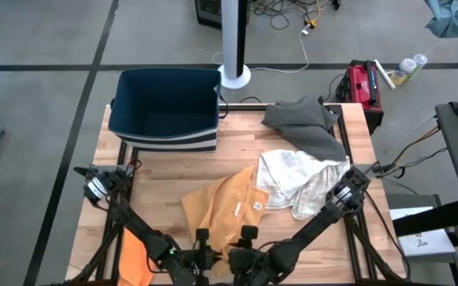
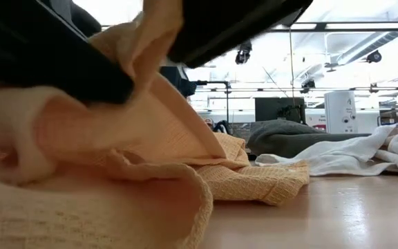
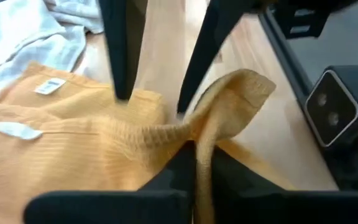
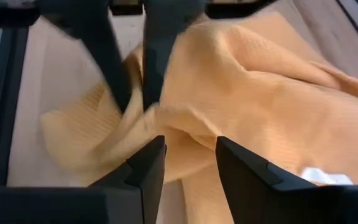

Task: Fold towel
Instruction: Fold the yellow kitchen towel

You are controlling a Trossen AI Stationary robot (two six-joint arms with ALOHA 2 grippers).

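Wooden tabletop (image 1: 157,179), near edge: left gripper (image 3: 196,163) pinches a thin fold of the orange towel (image 1: 223,208); right gripper (image 4: 188,163) gapes just beside, over bunched cloth. That shallow bite could slip on lifting.

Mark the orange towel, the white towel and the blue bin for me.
orange towel (image 1: 223,205), high view, middle of its crumpled top.
white towel (image 1: 296,176), high view, centre of the heap.
blue bin (image 1: 165,135), high view, near wall.
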